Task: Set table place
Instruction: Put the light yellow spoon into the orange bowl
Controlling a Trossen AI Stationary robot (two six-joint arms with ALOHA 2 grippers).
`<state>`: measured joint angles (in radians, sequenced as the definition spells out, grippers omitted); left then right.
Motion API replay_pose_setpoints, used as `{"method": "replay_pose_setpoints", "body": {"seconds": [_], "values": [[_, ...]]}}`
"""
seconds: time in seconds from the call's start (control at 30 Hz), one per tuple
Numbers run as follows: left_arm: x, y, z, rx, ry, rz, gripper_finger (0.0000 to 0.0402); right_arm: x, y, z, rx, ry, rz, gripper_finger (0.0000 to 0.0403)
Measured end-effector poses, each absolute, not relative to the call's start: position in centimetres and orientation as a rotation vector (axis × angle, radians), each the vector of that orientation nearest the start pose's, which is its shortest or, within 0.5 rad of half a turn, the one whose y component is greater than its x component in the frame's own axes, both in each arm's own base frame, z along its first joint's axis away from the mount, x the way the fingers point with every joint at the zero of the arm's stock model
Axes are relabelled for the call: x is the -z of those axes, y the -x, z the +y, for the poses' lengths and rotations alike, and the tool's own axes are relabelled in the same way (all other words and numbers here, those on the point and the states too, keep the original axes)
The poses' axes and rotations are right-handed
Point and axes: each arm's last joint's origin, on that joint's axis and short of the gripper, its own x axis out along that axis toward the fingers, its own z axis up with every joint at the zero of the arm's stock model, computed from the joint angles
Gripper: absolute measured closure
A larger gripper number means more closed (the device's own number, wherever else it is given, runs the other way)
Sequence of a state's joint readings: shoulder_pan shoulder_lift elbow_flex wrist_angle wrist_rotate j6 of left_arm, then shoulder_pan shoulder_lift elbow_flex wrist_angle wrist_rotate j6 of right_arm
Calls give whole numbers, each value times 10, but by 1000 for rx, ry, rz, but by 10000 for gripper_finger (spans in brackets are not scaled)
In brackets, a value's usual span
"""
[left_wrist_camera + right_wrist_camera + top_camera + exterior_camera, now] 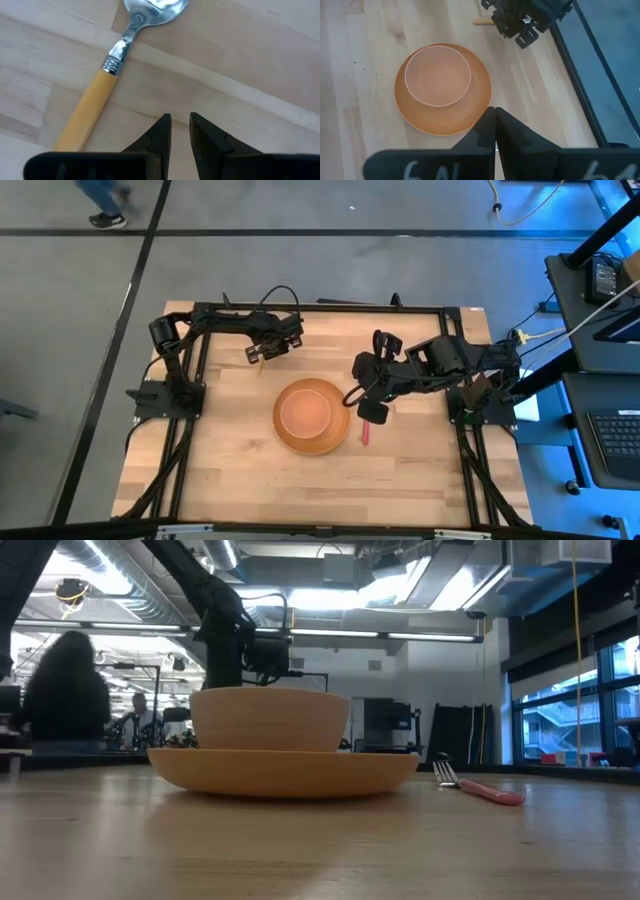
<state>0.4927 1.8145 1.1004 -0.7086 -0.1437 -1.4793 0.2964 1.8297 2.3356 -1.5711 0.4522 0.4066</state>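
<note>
High view and left wrist view agree: the left hand, nearly closed and empty, hovers beside the spoon behind the bowl on the plate, so descending offset would likely nudge it away.

An open industrial lab: exposed ceiling ducts and strip lights (upper frame), a grey concrete floor, a laptop desk at right, people at left.
</note>
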Motion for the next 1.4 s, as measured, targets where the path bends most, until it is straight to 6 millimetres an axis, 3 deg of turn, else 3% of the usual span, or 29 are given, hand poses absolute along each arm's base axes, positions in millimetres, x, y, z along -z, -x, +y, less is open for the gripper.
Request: {"method": "replay_pose_setpoints", "body": {"seconds": [0.13, 0.33, 0.5, 0.67, 1.07, 1.4], "values": [[-152, -283, 153, -1433, 1334, 834, 339, -448, -309, 79, 332, 35, 941, 391], [-162, -281, 151, -1238, 1049, 997, 339, -448, -309, 76, 332, 52, 944, 391], [-172, -265, 149, -1292, 902, 1110, 339, -448, -310, 74, 338, 50, 944, 391], [-173, -252, 152, -1325, 883, 1206, 339, -448, -310, 74, 347, 47, 940, 391], [-170, -249, 175, -1240, 850, 1186, 339, -448, -310, 74, 371, -3, 931, 391], [-170, -246, 181, -1198, 885, 1188, 339, -448, -310, 75, 376, -21, 928, 391]]}}
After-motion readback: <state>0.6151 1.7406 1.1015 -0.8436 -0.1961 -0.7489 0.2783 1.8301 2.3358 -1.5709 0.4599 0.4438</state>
